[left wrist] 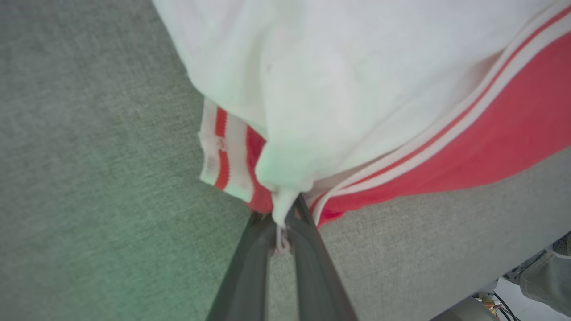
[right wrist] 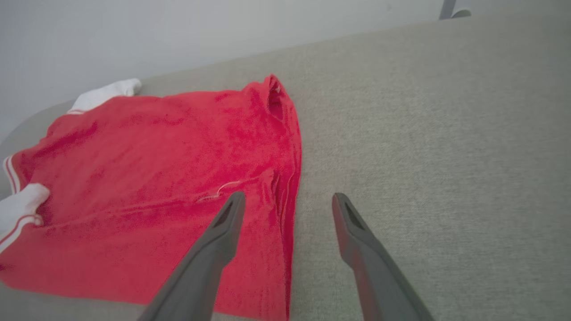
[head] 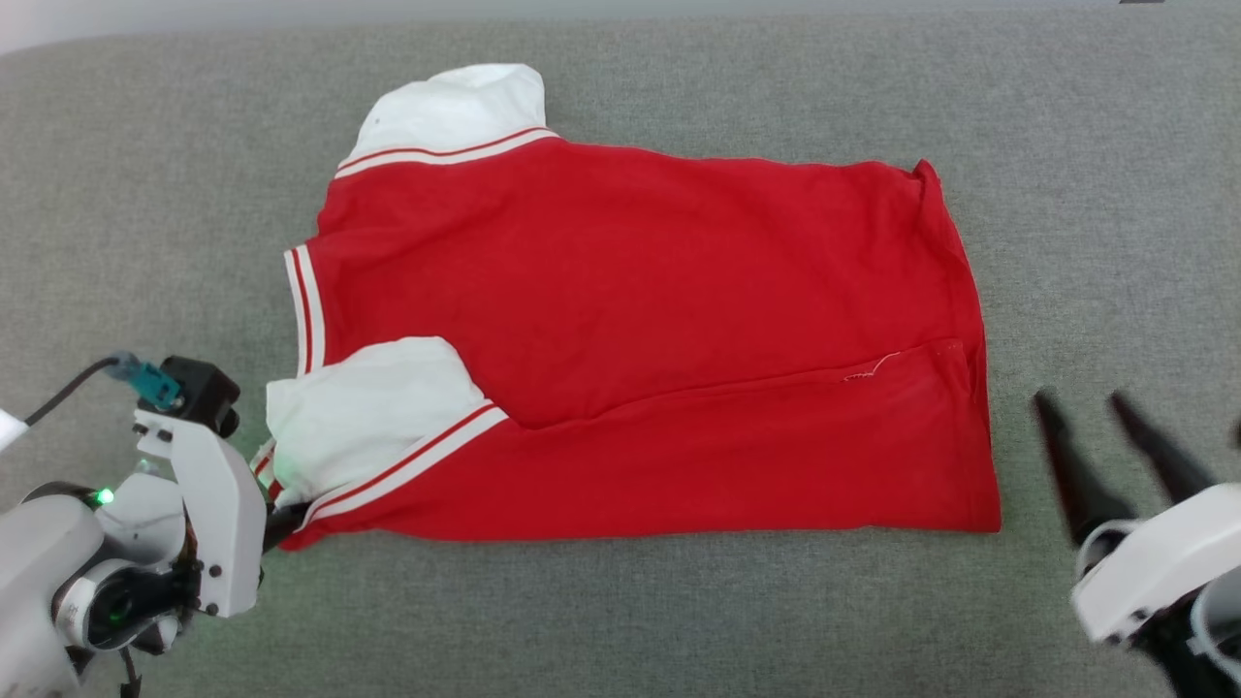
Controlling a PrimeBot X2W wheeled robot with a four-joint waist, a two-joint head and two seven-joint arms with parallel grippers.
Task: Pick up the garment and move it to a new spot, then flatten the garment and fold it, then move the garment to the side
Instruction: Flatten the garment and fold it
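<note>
Garment [head: 630, 320] [left wrist: 499, 133] [right wrist: 134, 178] lies spread on the grey fabric-topped counter [head: 620, 620], about mid-counter, long axis running left to right. Plain red side up, no lettering visible. Shoulder end points to the counter's left edge, hem end to the right edge. The near long strip is folded over onto the body. Its edge shows as a slanted line with a bit of loose white thread [head: 861, 373] near the hem end. Two white sleeves show at the shoulder end: one at the garment's far-left corner, one at its near-left corner. Each sleeve is bordered by white-and-red striped trim [head: 305, 310].

Left hand [head: 281, 523] [left wrist: 283, 214] sits at the garment's near-left corner, low by the counter. Fingers nearly together, pinching a small tip of white sleeve between them. Left wrist view shows the cloth bunched right at the fingertips, striped trim just beside. In head view the fingers are mostly hidden behind the white wrist housing. A green light [head: 102, 496] glows on that arm.

Right hand [head: 1081, 402] [right wrist: 289, 198] is toward the counter's right edge, near the garment's hem end and apart from it. Fingers spread wide, nothing between them. In right wrist view one finger lines up in front of the red cloth, the other in front of bare counter. The hand is raised clear of the counter.
</note>
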